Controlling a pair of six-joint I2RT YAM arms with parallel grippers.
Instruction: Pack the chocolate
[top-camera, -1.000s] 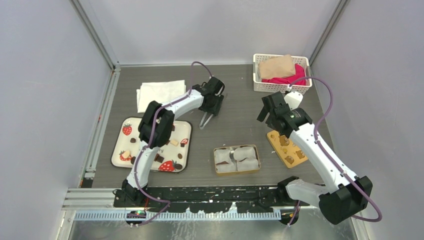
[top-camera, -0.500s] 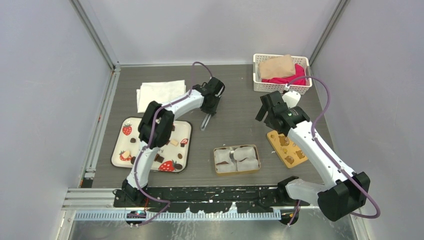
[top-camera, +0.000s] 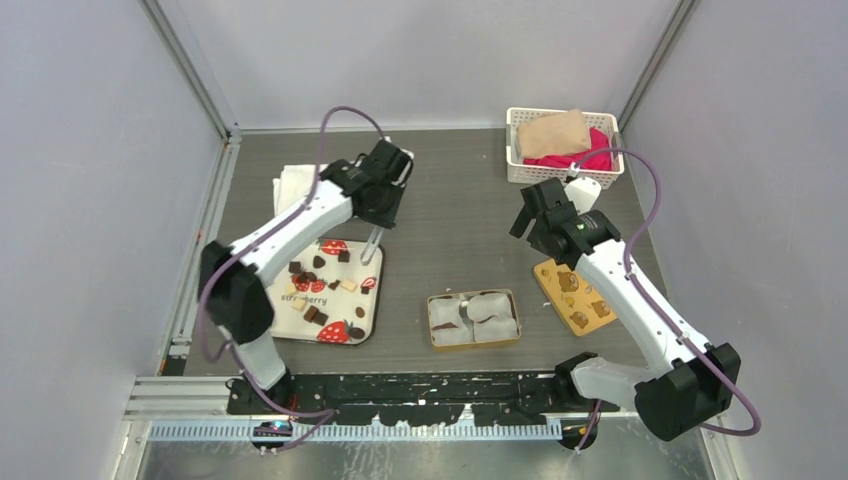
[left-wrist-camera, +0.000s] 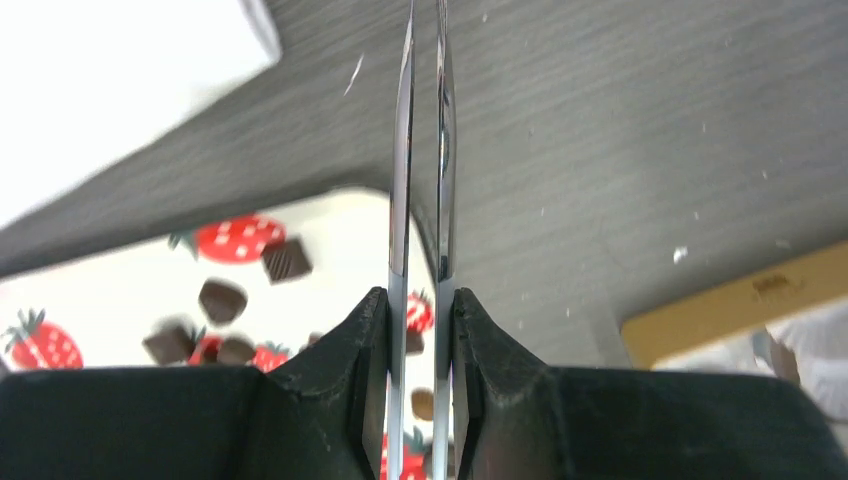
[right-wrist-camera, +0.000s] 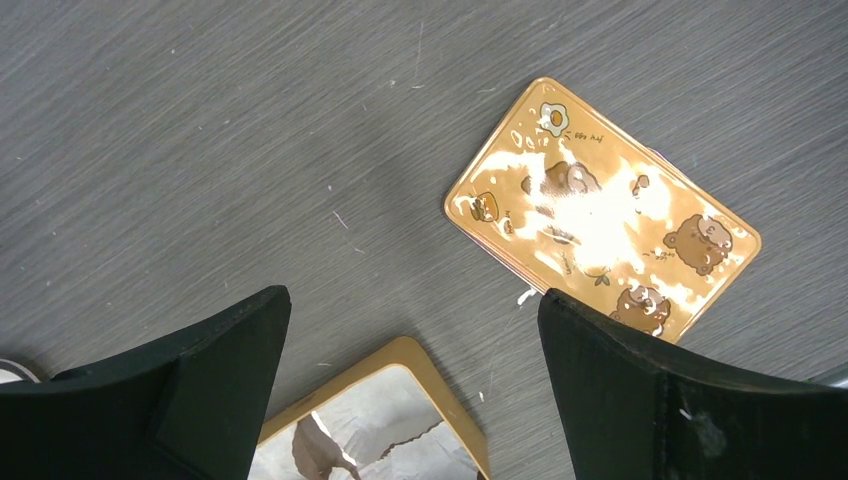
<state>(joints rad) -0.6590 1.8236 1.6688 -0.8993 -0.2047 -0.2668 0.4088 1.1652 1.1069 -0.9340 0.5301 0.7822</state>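
Several small chocolate pieces, mostly dark brown and a few cream, lie on a white strawberry-print tray. In the left wrist view a dark square chocolate sits near a printed strawberry. My left gripper is shut on metal tweezers, whose blades are pressed close together. Their tips hang over the tray's far right corner. A gold tin lined with white paper sits mid-table. My right gripper hangs open above the table between the tin and the golden bear lid.
A folded white cloth lies behind the tray, beside the left arm. At the back right stands a white basket holding tan and red cloths. Grey walls close in both sides.
My left arm swung left from mid-table to the tray's far right corner, carrying the tweezers, whose blades closed together. The right arm barely moved.
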